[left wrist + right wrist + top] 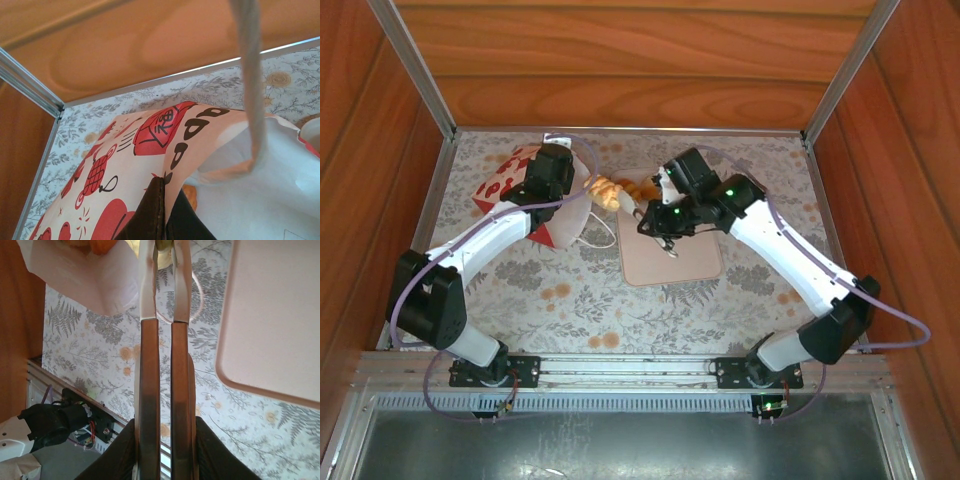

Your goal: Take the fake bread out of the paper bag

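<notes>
Fake bread, two glossy golden-brown toy pastries (610,192), lies on the far end of the tray, and a third, braided one is held up by the right gripper near the mouth of the bag. Together they run left to right in the overhead view.

Reddish-brown wooden panel walls (620,60) with silver metal corner rails (415,65) close in the far side and both flanks. The table's grey cloth printed with ferns and orange flowers (570,290) covers the floor between them.

The small paper bag, red-patterned below and white above (505,188), is tipped over at far left, its red bottom pointing far-left and its white mouth facing right. Just right of it lies a flat beige rounded-corner tray (675,260), with toy pastries on its far end.

The left gripper (162,210) is clamped tight on the bag's paper edge. The right gripper (164,260) sits at the tray's far-left corner with its jaws almost together; the braided pastry is gripped between the tips.

A white cord loop handle (250,75) hangs past the bag's mouth.
</notes>
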Available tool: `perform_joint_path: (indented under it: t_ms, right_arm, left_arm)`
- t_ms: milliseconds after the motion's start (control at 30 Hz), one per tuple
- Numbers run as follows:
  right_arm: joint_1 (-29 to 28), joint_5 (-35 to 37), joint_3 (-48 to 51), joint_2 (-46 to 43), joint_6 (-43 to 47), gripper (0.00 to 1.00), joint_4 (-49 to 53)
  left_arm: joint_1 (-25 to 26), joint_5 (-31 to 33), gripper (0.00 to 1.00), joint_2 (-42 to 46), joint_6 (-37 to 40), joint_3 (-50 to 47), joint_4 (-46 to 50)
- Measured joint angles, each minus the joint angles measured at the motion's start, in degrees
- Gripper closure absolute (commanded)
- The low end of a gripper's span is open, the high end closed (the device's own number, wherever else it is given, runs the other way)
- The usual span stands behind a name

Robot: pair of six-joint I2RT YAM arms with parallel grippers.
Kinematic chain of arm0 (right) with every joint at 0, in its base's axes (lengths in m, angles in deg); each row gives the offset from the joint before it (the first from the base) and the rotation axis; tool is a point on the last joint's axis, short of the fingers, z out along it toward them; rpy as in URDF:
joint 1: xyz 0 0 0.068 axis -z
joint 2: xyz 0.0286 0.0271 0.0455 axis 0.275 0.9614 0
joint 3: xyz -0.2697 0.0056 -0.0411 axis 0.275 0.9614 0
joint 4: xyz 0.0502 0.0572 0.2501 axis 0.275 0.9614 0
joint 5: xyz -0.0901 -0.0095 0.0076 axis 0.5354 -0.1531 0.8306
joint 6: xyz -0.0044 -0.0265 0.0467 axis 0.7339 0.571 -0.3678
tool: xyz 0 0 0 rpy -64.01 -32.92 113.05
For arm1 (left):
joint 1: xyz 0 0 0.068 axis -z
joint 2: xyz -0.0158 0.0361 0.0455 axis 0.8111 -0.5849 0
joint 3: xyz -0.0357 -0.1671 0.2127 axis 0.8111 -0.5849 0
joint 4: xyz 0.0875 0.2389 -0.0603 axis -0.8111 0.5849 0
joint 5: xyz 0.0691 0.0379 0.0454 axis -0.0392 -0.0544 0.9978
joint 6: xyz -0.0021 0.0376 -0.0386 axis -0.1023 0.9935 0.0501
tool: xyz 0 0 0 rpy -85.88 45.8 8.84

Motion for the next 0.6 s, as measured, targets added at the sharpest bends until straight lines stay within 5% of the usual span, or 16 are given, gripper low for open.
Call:
perform_joint_path:
  t_ms: [600]
  right_arm:
    - [14.6, 6.9, 25.3, -19.3, -9.6, 1.00, -1.2]
  left_arm:
    - [0.0, -0.7, 1.00, 0.0, -2.0, 0.0, 0.0]
